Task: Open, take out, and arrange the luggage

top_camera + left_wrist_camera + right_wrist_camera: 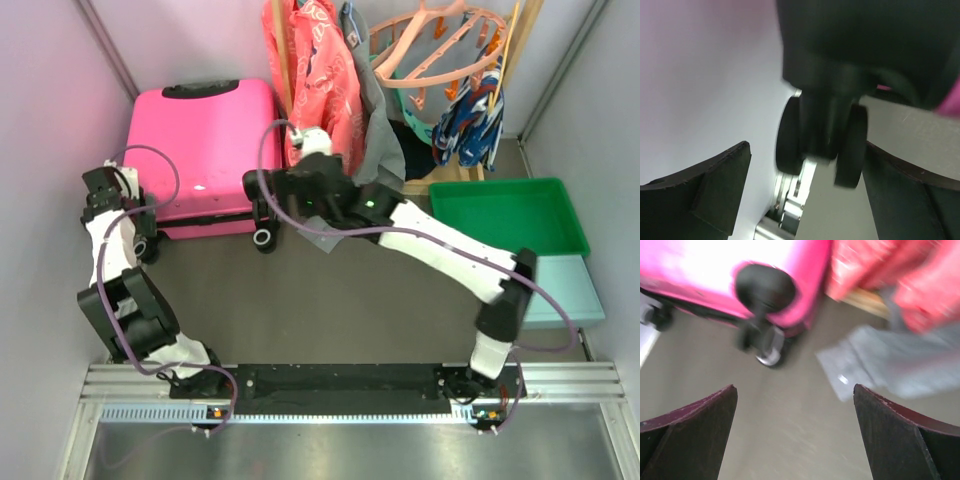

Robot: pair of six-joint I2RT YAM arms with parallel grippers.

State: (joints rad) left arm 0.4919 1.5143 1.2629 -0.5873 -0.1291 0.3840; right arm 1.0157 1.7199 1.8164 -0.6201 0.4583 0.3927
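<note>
1. Our left gripper [805,155] stands wide open and holds nothing.
2. A black twin caster wheel [847,145] of the luggage [205,140] sits between its fingers, just ahead of them. It is close beside the right-hand finger, but we cannot tell whether they touch.
3. Our right gripper [795,392] is also spread wide and empty, both fingers over bare grey table [790,440].
4. Ahead of it and to its left lies the pink shell's other near corner, with another wheel [770,350] under it, apart from the fingers.
5. Ahead and to its right we see a grey cloth [890,365] lying on the table, and beyond it red garments [875,270].
6. From above, the luggage lies closed and flat, its two near corners facing our two grippers.
</note>
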